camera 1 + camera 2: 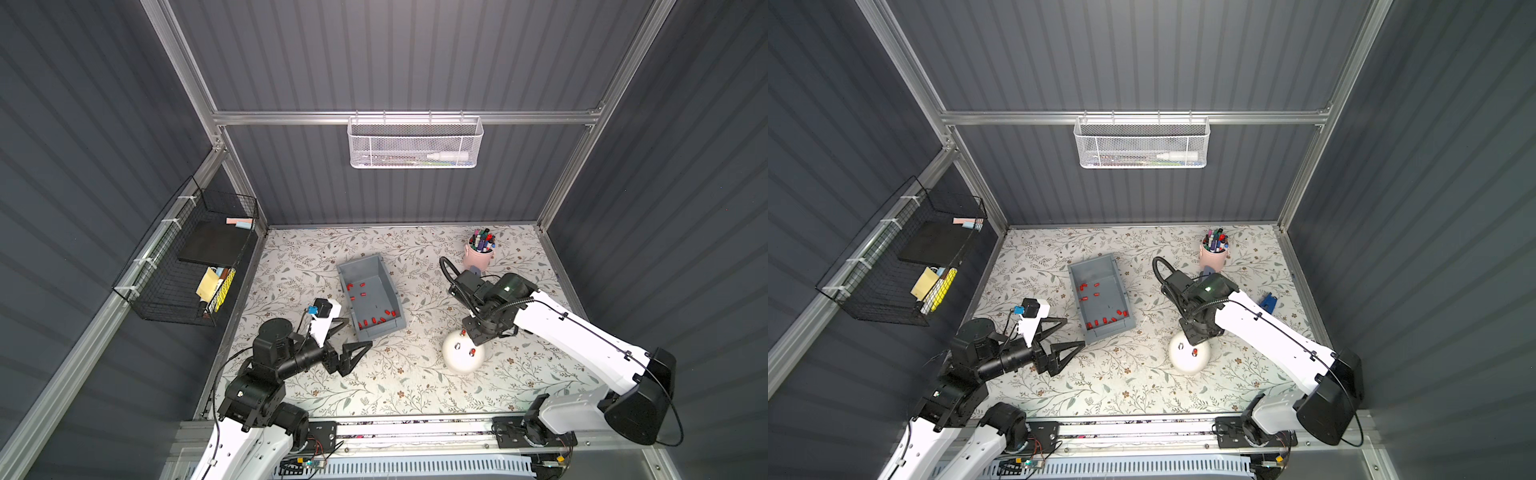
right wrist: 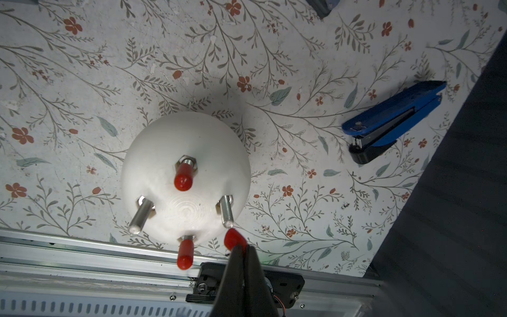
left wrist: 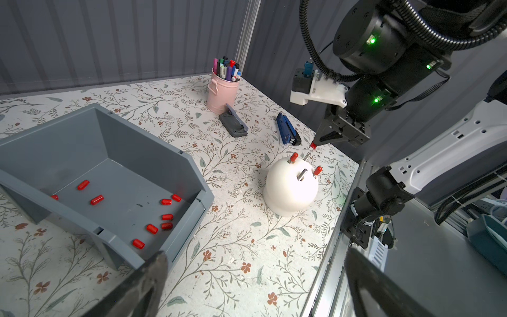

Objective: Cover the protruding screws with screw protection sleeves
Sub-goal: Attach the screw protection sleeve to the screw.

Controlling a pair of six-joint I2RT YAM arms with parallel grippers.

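Red plastic sleeve (image 2: pixel 233 238), long axis tilted, free end toward tip of a bare steel screw (image 2: pixel 227 210) on smooth white dome (image 2: pixel 178 137); right fingers (image 2: pixel 237 274) clamp it. Left fingers (image 1: pixel 354 352) spread open, well apart from dome.

left arm (image 1: pixel 241 449): white shells, black round joints, thin black cable | right arm (image 1: pixel 573 332): white shell, black elbow cap, black cable clipped along it | hose (image 3: pixel 305 30): black, ribbed, upper middle of frame | lights (image 3: pixel 372 41): green | camera bracket (image 3: pixel 321 92): white | left fingers (image 1: pixel 349 357): black, triangular, cut-out
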